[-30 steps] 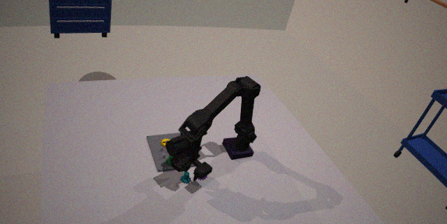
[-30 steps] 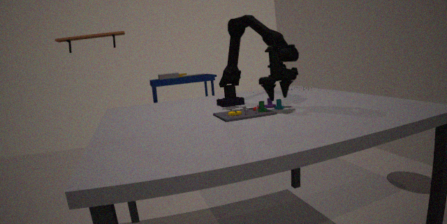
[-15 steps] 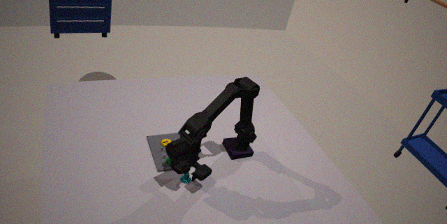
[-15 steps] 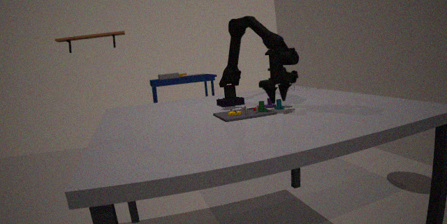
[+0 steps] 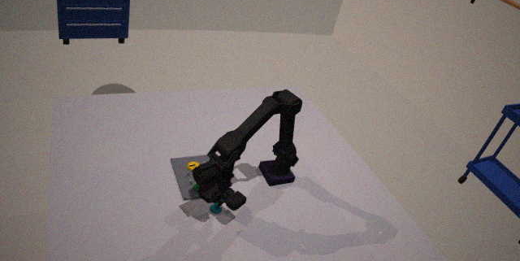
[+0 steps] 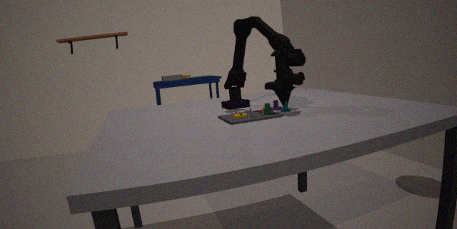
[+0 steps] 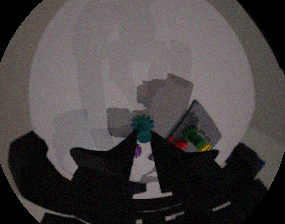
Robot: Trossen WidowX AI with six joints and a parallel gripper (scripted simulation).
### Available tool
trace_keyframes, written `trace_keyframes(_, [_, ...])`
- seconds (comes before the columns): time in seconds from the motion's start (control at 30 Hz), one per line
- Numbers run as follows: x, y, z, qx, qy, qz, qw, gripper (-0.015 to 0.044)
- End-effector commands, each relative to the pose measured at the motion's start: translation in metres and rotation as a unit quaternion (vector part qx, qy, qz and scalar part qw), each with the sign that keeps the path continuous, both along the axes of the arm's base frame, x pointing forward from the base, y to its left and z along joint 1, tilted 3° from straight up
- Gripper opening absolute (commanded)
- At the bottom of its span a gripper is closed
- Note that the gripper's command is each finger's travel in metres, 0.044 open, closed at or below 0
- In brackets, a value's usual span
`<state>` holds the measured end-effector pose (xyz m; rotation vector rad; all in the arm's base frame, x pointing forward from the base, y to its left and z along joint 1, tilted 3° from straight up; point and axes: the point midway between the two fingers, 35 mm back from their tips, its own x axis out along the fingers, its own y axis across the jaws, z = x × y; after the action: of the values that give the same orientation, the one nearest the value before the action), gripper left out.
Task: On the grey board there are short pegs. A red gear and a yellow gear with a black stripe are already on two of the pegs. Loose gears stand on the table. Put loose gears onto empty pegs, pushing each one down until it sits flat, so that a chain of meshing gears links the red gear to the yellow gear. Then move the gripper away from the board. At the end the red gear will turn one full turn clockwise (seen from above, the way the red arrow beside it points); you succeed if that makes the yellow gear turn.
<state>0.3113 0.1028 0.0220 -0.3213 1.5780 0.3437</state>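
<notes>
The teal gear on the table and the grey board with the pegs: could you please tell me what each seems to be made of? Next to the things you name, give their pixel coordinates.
The teal gear [image 5: 215,209] [image 6: 285,108] [image 7: 143,123] looks like matte plastic: even colour, no visible glint, though painted metal is possible. The grey board [image 5: 180,176] [image 6: 232,123] [image 7: 207,117] seems a dull, flat sheet, perhaps plastic or painted metal; its plain surface leaves that open.
</notes>
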Motion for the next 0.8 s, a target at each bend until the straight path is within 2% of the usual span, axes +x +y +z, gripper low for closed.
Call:
trace_keyframes(0.0, [0.000,0.000,0.000,0.001,0.000,0.001,1.000,0.0000])
trace_keyframes(0.77, [0.011,0.002,0.047,0.001,0.000,0.001,1.000,0.0000])
